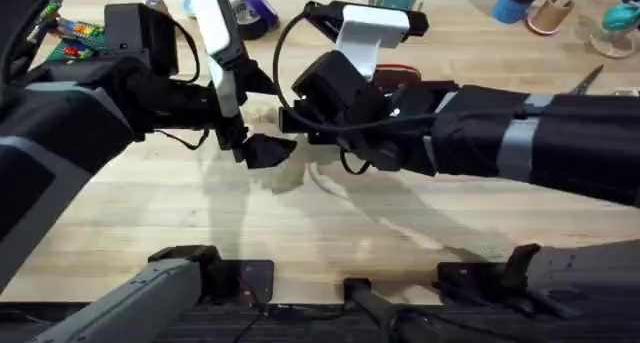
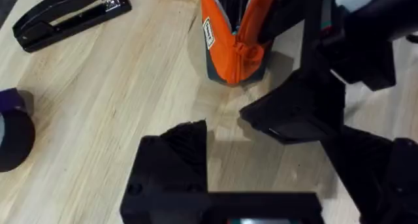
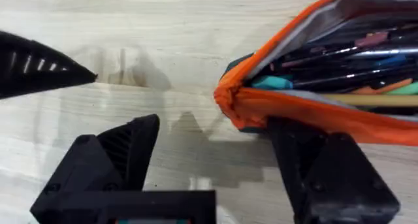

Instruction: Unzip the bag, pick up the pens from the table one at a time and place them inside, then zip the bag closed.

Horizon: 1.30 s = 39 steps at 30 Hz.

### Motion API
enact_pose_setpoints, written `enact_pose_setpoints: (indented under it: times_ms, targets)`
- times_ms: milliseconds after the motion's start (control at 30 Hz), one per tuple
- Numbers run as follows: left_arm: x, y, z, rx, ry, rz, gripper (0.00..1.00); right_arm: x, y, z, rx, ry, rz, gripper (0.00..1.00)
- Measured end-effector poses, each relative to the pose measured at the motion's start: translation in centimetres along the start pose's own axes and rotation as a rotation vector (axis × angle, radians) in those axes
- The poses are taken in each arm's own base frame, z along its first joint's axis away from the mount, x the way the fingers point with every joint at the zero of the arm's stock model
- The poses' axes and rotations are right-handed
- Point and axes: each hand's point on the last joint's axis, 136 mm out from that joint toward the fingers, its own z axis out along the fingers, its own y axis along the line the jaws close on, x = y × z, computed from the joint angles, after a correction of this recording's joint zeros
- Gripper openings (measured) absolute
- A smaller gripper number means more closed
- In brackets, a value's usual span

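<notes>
My arms are matte black all the way, each wrapped in a loose dark fabric sleeve, the right one with a grey band round it. White plastic brackets stand out on both wrists, thin black cables loop off them, and grey link housings sit down at my bases. My left gripper (image 2: 232, 136) and right gripper (image 3: 215, 152) are blocky black plastic with wedge-shaped fingers (image 3: 124, 145), ribbed on the inner faces.

Bare table (image 2: 117, 93) lies open between the bag (image 2: 235, 48) and the black stapler (image 2: 68, 15). On the bag's other side, the right gripper (image 3: 215, 165) crowds its end, blocking approach there.
</notes>
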Motion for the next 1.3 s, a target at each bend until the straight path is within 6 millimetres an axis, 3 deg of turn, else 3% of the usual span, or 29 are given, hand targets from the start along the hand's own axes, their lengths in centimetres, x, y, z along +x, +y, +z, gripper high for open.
enact_pose_setpoints:
  times_ms: [300, 567, 833, 1033, 1300]
  targets:
    - [0.0, 0.0, 0.0, 0.0, 0.0, 0.0, 0.993, -0.6, -0.3, 0.0, 0.021, -0.031, 0.007, 0.994]
    - [0.0, 0.0, 0.0, 0.0, 0.0, 0.0, 0.993, -1.0, -0.8, 0.1, 0.035, -0.041, 0.019, 0.886]
    - [0.0, 0.0, 0.0, 0.0, 0.0, 0.0, 0.994, -1.5, -1.5, 0.2, 0.055, -0.053, 0.032, 0.548]
    - [0.0, 0.0, 0.0, 0.0, 0.0, 0.0, 0.994, -1.6, -1.9, 0.3, 0.067, -0.051, 0.05, 0.436]
    - [0.0, 0.0, 0.0, 0.0, 0.0, 0.0, 0.993, -1.6, -1.9, 0.3, 0.067, -0.052, 0.055, 0.124]
